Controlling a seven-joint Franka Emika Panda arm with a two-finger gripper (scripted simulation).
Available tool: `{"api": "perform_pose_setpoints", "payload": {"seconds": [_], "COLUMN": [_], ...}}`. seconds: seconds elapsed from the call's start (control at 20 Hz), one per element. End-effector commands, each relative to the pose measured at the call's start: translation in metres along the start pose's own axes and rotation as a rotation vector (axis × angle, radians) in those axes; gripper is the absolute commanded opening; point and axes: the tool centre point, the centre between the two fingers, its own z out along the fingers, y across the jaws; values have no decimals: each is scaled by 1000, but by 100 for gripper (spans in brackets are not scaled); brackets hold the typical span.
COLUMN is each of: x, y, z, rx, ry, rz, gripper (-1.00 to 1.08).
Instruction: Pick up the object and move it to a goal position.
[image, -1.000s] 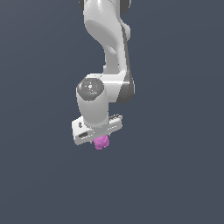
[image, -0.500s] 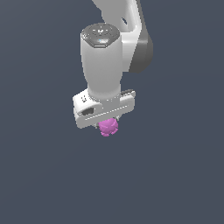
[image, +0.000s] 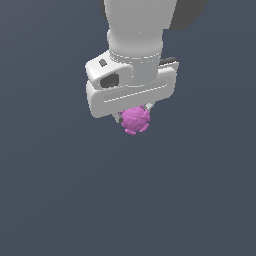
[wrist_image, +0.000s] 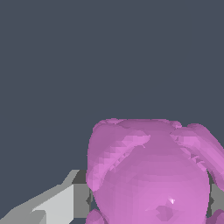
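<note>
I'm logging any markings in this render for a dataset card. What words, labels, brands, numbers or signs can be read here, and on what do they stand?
None: no readable text shows in either view.
The gripper body is plain white, without a brand or number.
The bumpy pink ball held in it carries no marking.
The dark background is blank.

Only a plain dark grey-blue backdrop (image: 50, 200), perhaps the floor, no visible edge.
</note>
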Motion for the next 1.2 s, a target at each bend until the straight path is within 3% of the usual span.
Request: {"api": "perform_pose_setpoints", "payload": {"seconds": [0.0,0.55,1.15], "x": [2,10,16], "y": [-7,-30,-39], "z": [-27,-110,-143], "rx": [1,1,1], "ry": [-1,0,0], "rz": [0,1,1], "gripper": [-100,-100,-100]}}
